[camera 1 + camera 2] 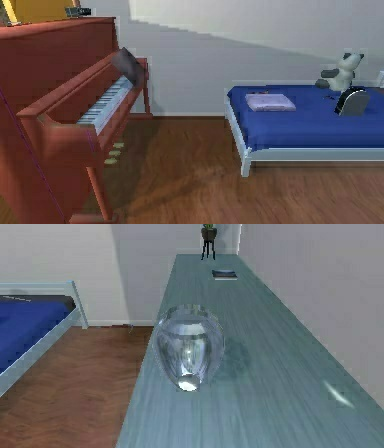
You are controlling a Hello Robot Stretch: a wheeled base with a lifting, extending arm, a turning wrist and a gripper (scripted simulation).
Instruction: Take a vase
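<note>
On the teal countertop (285, 334) sits 1 clear, rounded glass vase (189, 346); tool state cannot be told.

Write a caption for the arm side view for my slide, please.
A clear glass vase stands on a long teal table, a plant far behind.

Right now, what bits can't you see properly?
Small things on top of the piano: forward view's top edge cuts them off.
Grey rounded thing on the bed: too small to name.
Flat dark thing beyond the glass vase on the table: too small.
Potted plant: arm side view's top edge cuts it.
</note>
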